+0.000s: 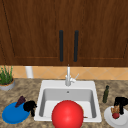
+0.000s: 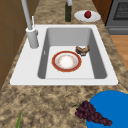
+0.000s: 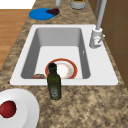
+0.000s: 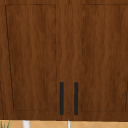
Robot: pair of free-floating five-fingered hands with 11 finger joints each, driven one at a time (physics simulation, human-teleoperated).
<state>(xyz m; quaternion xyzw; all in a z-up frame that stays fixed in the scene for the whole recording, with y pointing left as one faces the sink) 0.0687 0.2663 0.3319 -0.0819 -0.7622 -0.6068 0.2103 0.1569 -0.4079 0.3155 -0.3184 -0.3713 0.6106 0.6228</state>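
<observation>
Front view: left hand [image 1: 30, 106] curls, seemingly empty, beside the grapes [image 1: 20, 101]; right hand [image 1: 121, 102], grip unclear, hangs over the apple [image 1: 115, 115], both fruits unlifted.

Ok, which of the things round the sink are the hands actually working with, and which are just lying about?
In hand:
- left hand, over the blue plate beside the grapes
- right hand, over the white plate by the brown food and the apple

Lying about:
- bottle
- red-rimmed white plate and brown food in the sink
- plant pot
- faucet
</observation>
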